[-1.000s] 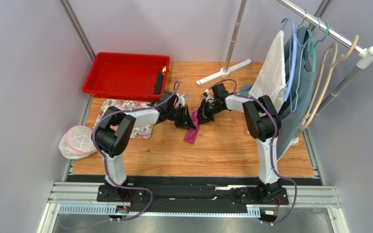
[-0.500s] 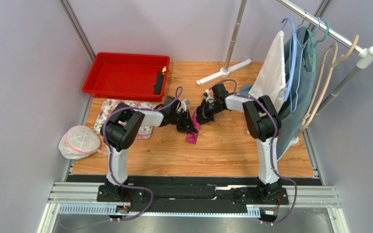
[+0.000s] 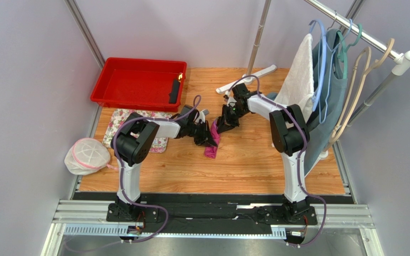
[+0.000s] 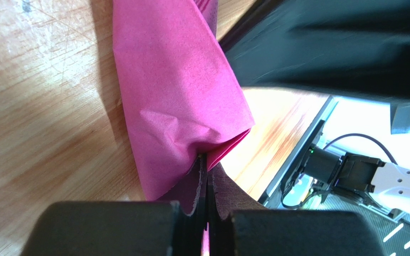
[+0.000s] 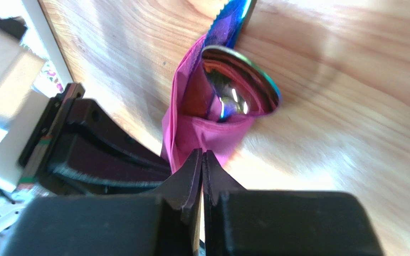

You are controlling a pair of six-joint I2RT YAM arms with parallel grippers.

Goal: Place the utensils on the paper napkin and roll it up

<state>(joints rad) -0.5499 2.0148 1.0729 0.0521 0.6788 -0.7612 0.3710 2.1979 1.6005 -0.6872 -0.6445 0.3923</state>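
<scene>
Between the left gripper's [image 4: 206, 162] closed tips: paper napkin [image 4: 175, 90] pinched, wrapped round the utensils [image 5: 239, 88] | right gripper [image 5: 202, 156], fingers together, has swung back to the roll's open end | rolling looks nearly done

utensils [image 5: 237, 96] in paper napkin [image 3: 211, 146], tray [image 3: 132, 82] behind left, cloth [image 3: 119, 120] before tray

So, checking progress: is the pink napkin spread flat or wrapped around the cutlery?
Wrapped. The napkin forms a folded sleeve with a spoon bowl poking from its open end; the left gripper pinches one end.
</scene>
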